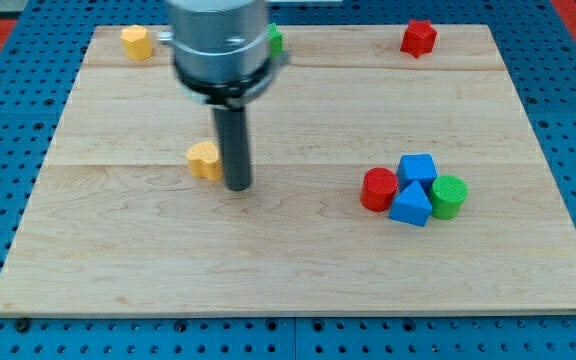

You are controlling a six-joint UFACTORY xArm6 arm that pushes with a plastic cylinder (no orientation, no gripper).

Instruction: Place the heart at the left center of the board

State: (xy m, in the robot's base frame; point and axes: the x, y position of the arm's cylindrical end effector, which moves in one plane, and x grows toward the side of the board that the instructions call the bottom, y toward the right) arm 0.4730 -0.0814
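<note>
A small yellow heart block lies on the wooden board, left of the board's middle. My tip stands right beside it, on its right side and slightly lower in the view, touching or nearly touching it. The dark rod rises from the tip to the arm's grey body at the view's top, which hides part of the board behind it.
A yellow block sits at the top left. A green block peeks out behind the arm. A red star block is at the top right. At the right lie a red cylinder, a blue cube, a blue triangle and a green cylinder.
</note>
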